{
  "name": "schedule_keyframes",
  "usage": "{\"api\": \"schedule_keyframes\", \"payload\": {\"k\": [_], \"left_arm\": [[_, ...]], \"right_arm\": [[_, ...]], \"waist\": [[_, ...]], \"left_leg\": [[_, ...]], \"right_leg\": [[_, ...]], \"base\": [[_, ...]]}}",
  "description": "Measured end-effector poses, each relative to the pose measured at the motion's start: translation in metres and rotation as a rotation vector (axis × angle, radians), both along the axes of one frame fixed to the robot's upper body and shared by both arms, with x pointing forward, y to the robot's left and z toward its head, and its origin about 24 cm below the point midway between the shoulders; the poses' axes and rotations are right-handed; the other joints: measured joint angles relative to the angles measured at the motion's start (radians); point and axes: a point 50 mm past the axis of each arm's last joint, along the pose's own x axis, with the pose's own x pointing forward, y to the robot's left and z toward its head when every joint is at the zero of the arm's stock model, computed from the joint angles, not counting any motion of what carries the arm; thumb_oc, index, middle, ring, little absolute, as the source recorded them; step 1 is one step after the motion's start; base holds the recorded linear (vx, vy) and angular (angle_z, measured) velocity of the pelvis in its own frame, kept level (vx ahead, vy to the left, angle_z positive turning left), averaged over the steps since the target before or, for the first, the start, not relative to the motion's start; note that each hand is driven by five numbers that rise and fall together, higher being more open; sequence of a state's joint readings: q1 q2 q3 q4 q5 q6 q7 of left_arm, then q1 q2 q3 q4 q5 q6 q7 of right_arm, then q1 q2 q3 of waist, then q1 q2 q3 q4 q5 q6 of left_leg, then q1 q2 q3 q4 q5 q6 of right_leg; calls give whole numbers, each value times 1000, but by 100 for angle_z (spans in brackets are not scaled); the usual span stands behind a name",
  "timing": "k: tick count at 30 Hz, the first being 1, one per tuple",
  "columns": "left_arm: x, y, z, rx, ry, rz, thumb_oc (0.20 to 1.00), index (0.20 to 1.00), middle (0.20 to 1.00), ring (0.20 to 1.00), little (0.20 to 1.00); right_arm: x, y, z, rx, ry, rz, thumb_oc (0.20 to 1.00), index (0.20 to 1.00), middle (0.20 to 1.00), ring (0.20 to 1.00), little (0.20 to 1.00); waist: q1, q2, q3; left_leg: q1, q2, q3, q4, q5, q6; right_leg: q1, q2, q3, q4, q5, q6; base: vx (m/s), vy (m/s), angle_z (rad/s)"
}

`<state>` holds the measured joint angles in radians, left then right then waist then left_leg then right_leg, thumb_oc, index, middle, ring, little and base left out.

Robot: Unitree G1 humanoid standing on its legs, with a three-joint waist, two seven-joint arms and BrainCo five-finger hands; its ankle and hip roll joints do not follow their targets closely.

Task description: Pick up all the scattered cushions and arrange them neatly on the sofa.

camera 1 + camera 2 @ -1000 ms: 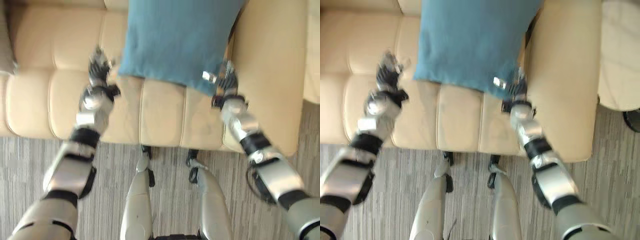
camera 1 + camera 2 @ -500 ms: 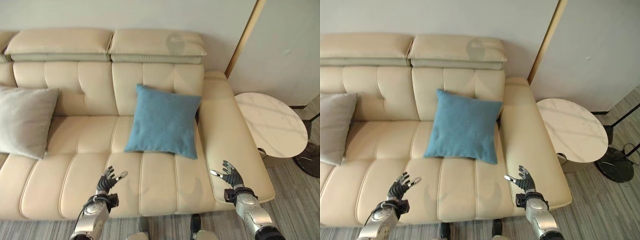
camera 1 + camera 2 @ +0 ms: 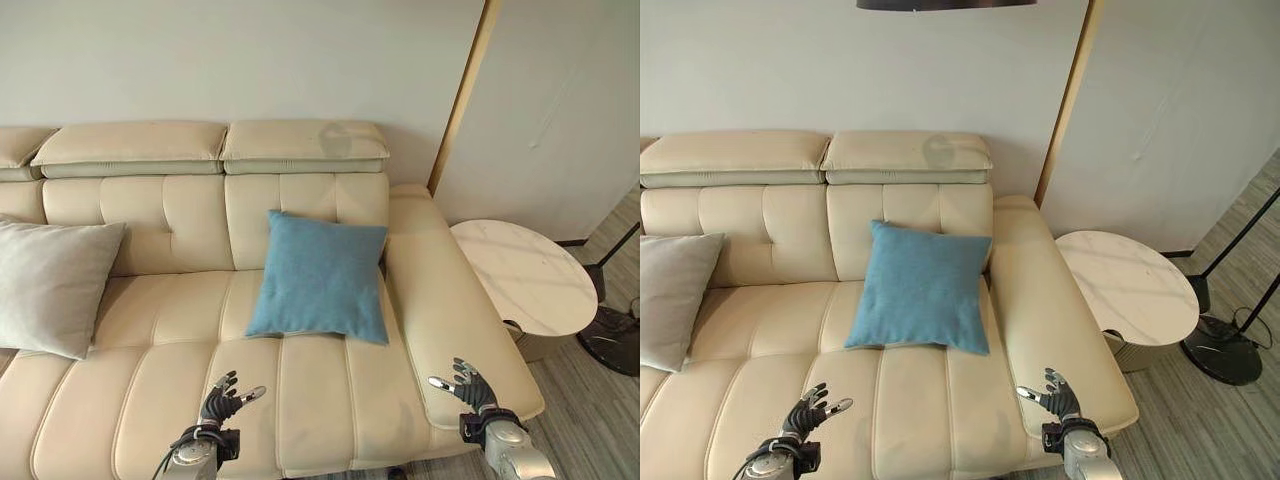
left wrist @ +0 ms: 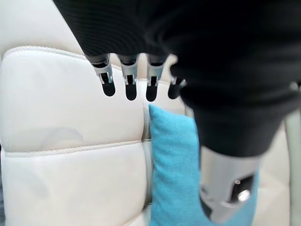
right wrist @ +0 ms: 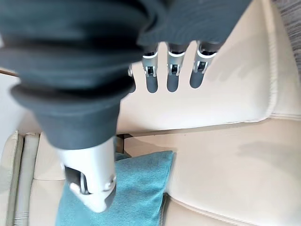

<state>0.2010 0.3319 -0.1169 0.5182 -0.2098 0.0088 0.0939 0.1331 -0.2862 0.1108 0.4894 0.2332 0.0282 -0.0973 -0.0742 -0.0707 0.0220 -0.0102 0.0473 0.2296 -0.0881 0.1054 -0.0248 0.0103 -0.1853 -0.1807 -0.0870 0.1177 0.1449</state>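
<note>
A blue cushion (image 3: 320, 277) leans upright against the backrest of the cream sofa (image 3: 170, 330), next to its right armrest (image 3: 445, 320). A grey cushion (image 3: 48, 285) leans at the sofa's left end. My left hand (image 3: 222, 398) hovers open over the front of the seat, below and left of the blue cushion. My right hand (image 3: 466, 386) hovers open over the front end of the armrest. Both hold nothing. The blue cushion (image 4: 176, 169) appears past the left hand's fingers (image 4: 129, 84), and the blue cushion (image 5: 136, 188) lies beyond the right hand (image 5: 171, 75) too.
A round white marble side table (image 3: 523, 276) stands right of the sofa. A black floor lamp base (image 3: 1225, 358) sits on the grey floor further right. A wall with a wooden trim strip (image 3: 460, 95) rises behind.
The view has risen and pulled back from the sofa. Both hands have dropped away from the blue cushion, which now rests alone against the backrest.
</note>
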Motion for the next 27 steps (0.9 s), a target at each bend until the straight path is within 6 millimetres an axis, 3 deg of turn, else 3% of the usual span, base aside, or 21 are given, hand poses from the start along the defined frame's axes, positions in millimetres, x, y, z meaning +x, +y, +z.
{"api": "schedule_keyframes", "payload": {"k": [4,5,6,7,8,9,10,11,12,13,14,15,18,19,22,24,25,26,27], "left_arm": [[15,1,9,35,-40,-51,1000,1000,1000,1000,1000],[22,0,13,33,-67,-54,1000,1000,1000,1000,1000],[25,0,15,32,-75,-53,1000,1000,1000,1000,1000],[30,-3,17,27,-92,-56,1000,1000,1000,1000,1000],[34,-4,20,25,-109,-57,1000,1000,1000,1000,1000],[29,0,19,30,-103,-40,1000,1000,1000,1000,1000],[28,2,19,32,-103,-22,1000,1000,1000,1000,1000],[26,4,18,35,-101,-5,1000,1000,1000,1000,1000],[23,0,15,26,-89,6,1000,1000,1000,1000,1000],[19,0,13,23,-80,11,1000,1000,1000,1000,1000],[17,0,11,23,-68,17,1000,1000,1000,1000,1000],[16,0,10,23,-66,20,1000,1000,1000,1000,1000],[15,-2,9,22,-66,28,1000,1000,1000,1000,1000],[12,-3,8,18,-63,33,1000,1000,1000,1000,1000],[21,-10,10,-22,-88,51,1000,1000,1000,1000,1000],[27,-10,11,-60,-101,81,1000,1000,1000,1000,1000],[26,-8,10,-71,-98,97,1000,1000,1000,1000,1000],[26,-8,9,-90,-94,114,1000,1000,1000,1000,1000],[25,-10,6,-101,-83,120,1000,1000,1000,1000,1000]], "right_arm": [[3,7,0,15,-14,-8,1000,1000,1000,1000,1000],[13,9,4,12,-39,-1,1000,1000,1000,1000,1000],[17,10,6,12,-46,5,1000,1000,1000,1000,1000],[17,10,5,9,-40,4,1000,1000,1000,1000,1000],[15,9,4,9,-33,4,1000,1000,1000,1000,1000],[19,10,7,9,-49,9,1000,1000,1000,1000,1000],[22,10,8,8,-60,11,1000,1000,1000,1000,1000],[26,10,11,3,-71,15,1000,1000,1000,1000,1000],[28,5,15,-18,-84,21,1000,1000,1000,1000,1000],[28,3,16,-29,-86,22,1000,1000,1000,1000,1000],[25,1,15,-41,-77,18,1000,1000,1000,1000,1000],[24,-1,15,-48,-73,18,1000,1000,1000,1000,1000],[20,-5,16,-66,-70,27,1000,1000,1000,1000,1000],[20,-5,16,-71,-73,30,1000,1000,1000,1000,1000],[18,-3,14,-78,-63,41,1000,1000,1000,1000,1000],[17,1,12,-66,-54,48,1000,1000,1000,1000,1000],[18,5,12,-52,-60,49,1000,1000,1000,1000,1000],[21,7,14,-49,-73,52,1000,1000,1000,1000,1000],[26,6,17,-54,-87,56,1000,1000,1000,1000,1000]], "waist": [[-15,-19,49],[3,1,72],[1,21,95],[-2,45,110],[8,62,119],[31,62,120],[45,54,118],[59,46,119],[61,79,131],[62,86,133],[61,89,130],[62,96,129],[67,109,126],[63,126,129],[59,112,134],[57,71,140],[58,42,130],[56,32,131],[51,33,134]], "left_leg": [[-40,-9,29,23,22,25],[-56,18,51,21,35,49],[-60,35,63,9,44,60],[-63,56,68,1,58,71],[-62,66,81,1,53,63],[-60,72,115,1,66,59],[-59,76,132,1,66,57],[-60,81,140,1,75,45],[-63,108,139,2,78,34],[-73,118,136,6,67,16],[-87,123,125,13,19,-48],[-97,123,106,18,-28,-84],[-127,156,68,47,-43,-78],[-152,176,48,56,-38,-83],[-169,168,19,55,-85,-121],[-189,130,-18,118,-69,-91],[-196,106,-23,172,-70,-91],[-184,97,-29,217,-76,-88],[-126,92,-33,233,-83,-80]], "right_leg": [[-79,1,18,49,84,-8],[-91,13,23,28,128,23],[-106,18,19,65,90,46],[-132,35,6,215,-13,24],[-128,40,2,331,-107,24],[-117,38,-8,430,-218,18],[-97,41,-10,426,-262,6],[-72,53,-15,377,-290,-42],[-61,84,-19,346,-280,-60],[-72,100,-3,330,-269,-77],[-74,115,1,299,-261,-87],[-68,132,-5,270,-254,-93],[-69,176,13,243,-217,-121],[-81,198,-8,267,-211,-135],[-87,191,-39,259,-194,-182],[-79,146,-72,212,-149,-226],[-74,121,-70,172,-122,-226],[-54,105,-72,139,-97,-220],[-30,96,-71,107,-63,-191]], "base": [[-343,20,-30],[-156,0,-48],[-145,-10,-43],[-202,-60,-27],[-254,-100,-44],[-264,-186,-66],[-191,-206,-75],[-132,-169,-52],[-74,-126,-31],[-140,-197,-15],[-142,-194,-8],[-187,-203,7],[-270,-183,6],[-246,-93,24],[-184,-73,34],[-109,-41,27],[-77,-19,18],[-61,-5,11],[-57,12,15]]}}
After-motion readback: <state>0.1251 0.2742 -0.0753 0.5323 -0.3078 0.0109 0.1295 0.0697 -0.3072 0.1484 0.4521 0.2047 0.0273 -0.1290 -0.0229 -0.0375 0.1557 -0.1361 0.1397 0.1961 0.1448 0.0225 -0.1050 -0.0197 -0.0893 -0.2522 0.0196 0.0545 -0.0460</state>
